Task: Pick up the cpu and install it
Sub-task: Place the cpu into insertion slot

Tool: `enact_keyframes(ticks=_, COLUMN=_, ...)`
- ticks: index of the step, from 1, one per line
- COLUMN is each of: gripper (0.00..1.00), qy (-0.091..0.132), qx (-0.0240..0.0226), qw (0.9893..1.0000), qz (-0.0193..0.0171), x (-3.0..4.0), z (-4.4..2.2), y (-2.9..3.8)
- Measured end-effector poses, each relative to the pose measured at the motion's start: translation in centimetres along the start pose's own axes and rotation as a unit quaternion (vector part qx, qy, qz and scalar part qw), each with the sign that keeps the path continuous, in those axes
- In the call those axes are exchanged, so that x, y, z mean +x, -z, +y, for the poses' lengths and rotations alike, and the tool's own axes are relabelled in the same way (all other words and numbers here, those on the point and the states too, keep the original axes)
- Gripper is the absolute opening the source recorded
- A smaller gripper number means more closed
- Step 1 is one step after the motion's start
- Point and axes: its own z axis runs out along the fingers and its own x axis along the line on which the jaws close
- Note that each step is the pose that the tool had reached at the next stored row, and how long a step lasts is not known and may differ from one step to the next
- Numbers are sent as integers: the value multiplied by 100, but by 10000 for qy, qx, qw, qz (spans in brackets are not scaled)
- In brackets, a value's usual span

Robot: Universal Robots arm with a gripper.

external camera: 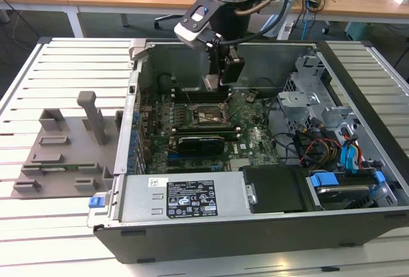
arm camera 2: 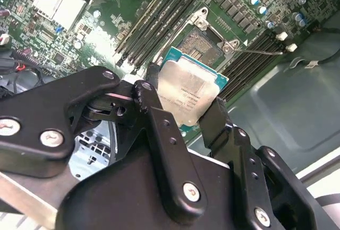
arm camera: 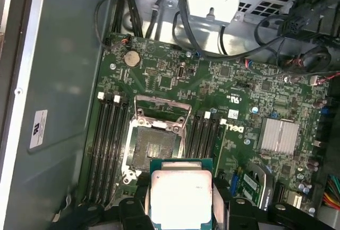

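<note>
Slatted table (external camera: 64, 66) with open computer case (external camera: 223, 235), gripper (arm camera 2: 185, 105) clamping cpu (arm camera: 180, 193) by opposite edges near empty socket (arm camera: 154, 147); likely light, stiff, fragile.

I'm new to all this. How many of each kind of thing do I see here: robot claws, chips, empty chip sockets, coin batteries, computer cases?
cpu: 1
gripper, shut on the cpu: 1
open empty socket: 1
coin battery: 1
computer case: 1
Total: 5
</note>
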Motion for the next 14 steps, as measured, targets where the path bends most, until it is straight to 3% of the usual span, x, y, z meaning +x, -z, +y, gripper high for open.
enact_keyframes(ticks=8, gripper=55, qy=-315, qx=4, qw=9995, qz=5, x=0, z=0, y=-2)
enact_keyframes(ticks=14, gripper=55, qy=-665, qx=10, qw=9978, qz=11, x=0, z=0, y=-4)
